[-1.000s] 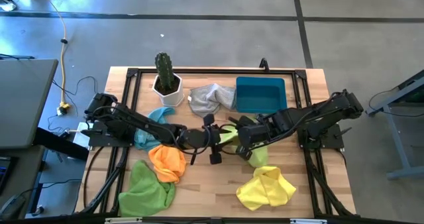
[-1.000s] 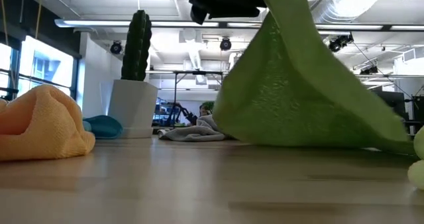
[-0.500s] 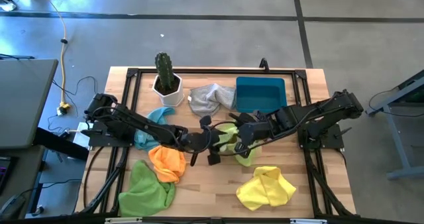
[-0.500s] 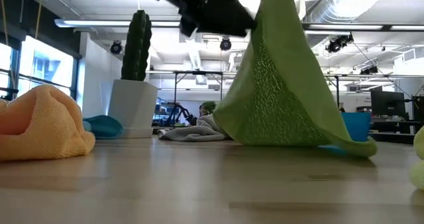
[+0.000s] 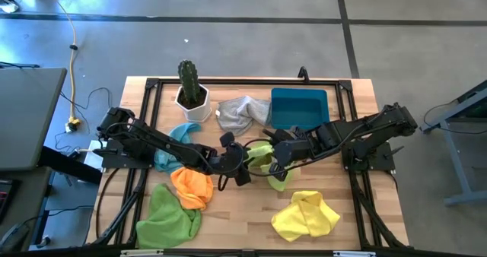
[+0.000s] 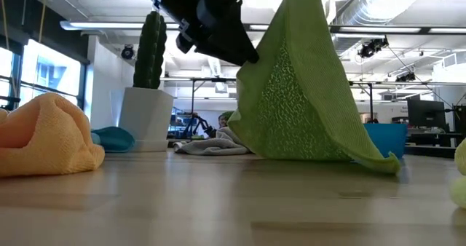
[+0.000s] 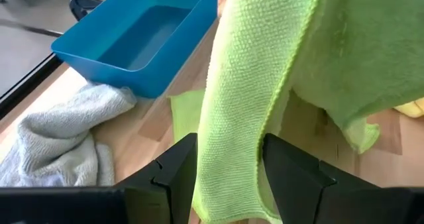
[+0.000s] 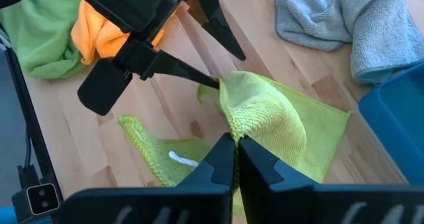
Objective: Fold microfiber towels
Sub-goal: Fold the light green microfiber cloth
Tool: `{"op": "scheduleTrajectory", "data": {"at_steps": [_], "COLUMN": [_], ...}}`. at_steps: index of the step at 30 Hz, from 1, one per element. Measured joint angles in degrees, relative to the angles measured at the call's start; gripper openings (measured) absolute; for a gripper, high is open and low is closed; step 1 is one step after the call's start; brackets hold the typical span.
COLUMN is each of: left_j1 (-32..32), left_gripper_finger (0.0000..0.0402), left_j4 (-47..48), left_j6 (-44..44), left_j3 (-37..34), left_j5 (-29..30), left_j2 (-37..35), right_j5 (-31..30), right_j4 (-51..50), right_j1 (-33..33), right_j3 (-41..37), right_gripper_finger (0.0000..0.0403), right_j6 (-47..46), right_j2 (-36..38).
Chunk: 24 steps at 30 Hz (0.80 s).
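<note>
At table centre, right hand (image 8: 235, 159) pinches lime towel (image 8: 265, 118); left hand (image 7: 228, 171) straddles it.

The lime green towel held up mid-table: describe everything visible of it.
The lime green towel is a soft, nubbly microfiber cloth with a stitched edge. The right gripper is shut on its top, so it hangs like a tent, its lower edge resting on the wooden table. One hanging edge runs between the open fingers of the left gripper.

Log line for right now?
right gripper: shut on lime towel, lifted | left gripper: open around its hanging edge
</note>
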<state>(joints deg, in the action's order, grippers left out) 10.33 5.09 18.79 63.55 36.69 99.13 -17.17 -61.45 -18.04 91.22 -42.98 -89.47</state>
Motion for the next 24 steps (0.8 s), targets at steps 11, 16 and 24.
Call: {"op": "scheduleTrajectory", "data": {"at_steps": [11, 16, 24], "left_j1": [0.7, 1.5, 2.6], "left_gripper_finger": [0.0158, 0.0154, 0.0053], "left_j4": [-0.9, -1.9, -2.1], "left_j6": [5.3, 8.3, 9.7], "left_j3": [0.0, 0.0, 0.0], "left_j5": [-3.5, -3.2, -1.3], "left_j2": [2.9, 5.6, 6.3], "right_j5": [-1.9, -2.6, -2.6], "right_j4": [0.1, 0.7, 0.8], "right_j1": [0.0, 0.0, 0.0], "right_j3": [0.0, 0.0, 0.0], "right_gripper_finger": [0.0, 0.0, 0.0], "right_j6": [0.0, 0.0, 0.0], "right_j2": [0.0, 0.0, 0.0]}}
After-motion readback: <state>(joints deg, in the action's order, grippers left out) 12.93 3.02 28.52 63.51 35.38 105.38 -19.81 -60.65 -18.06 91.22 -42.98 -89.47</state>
